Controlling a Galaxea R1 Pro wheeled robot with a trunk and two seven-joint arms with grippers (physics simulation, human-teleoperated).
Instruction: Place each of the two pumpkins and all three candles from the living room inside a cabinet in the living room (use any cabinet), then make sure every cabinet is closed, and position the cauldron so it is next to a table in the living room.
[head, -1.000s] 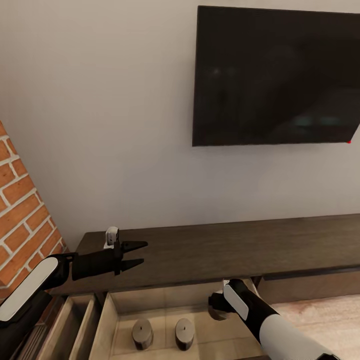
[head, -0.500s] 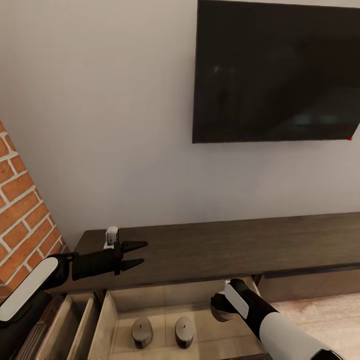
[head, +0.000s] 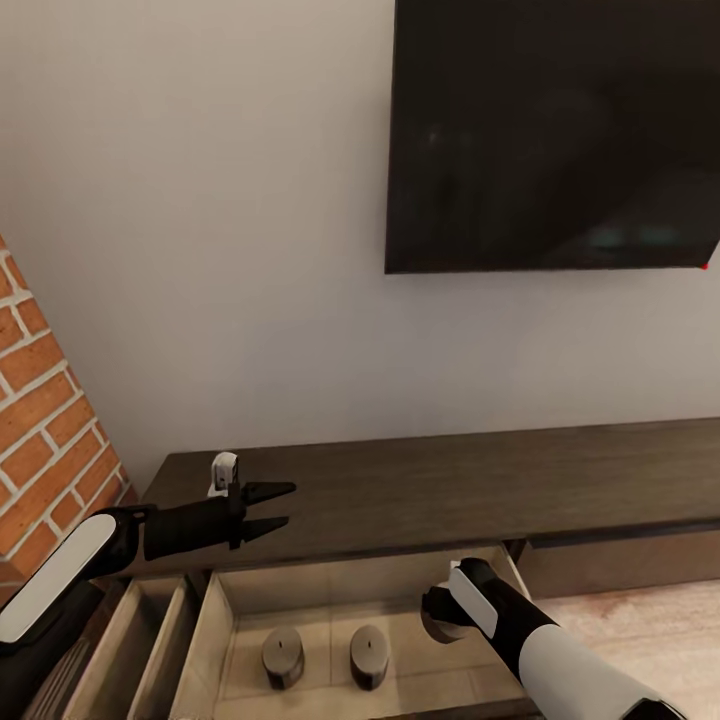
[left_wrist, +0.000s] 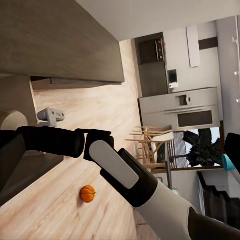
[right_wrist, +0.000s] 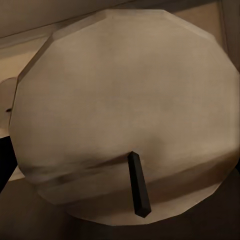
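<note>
The long dark-brown cabinet (head: 420, 495) runs along the wall with a drawer (head: 215, 630) pulled out. Two grey-beige candles (head: 283, 655) (head: 368, 655) stand upright on the drawer's light floor. My right gripper (head: 438, 612) reaches down into the same drawer, shut on a third candle (head: 434, 630). In the right wrist view that candle's top (right_wrist: 125, 115) and black wick sit very close. My left gripper (head: 288, 504) hovers open over the cabinet top, holding nothing. An orange pumpkin (left_wrist: 88, 193) lies on the wooden floor beyond my right arm (left_wrist: 125, 172).
A black TV (head: 555, 140) hangs on the wall above the cabinet. A brick wall (head: 40, 450) stands at the left. A second, narrower drawer (head: 135, 640) is open at the left. Kitchen units and dining chairs (left_wrist: 150, 142) show far off.
The whole picture has shifted upward, so the camera has tilted down a little. Both arms hold nearly the same pose, the right one still at the drawer with its candle.
</note>
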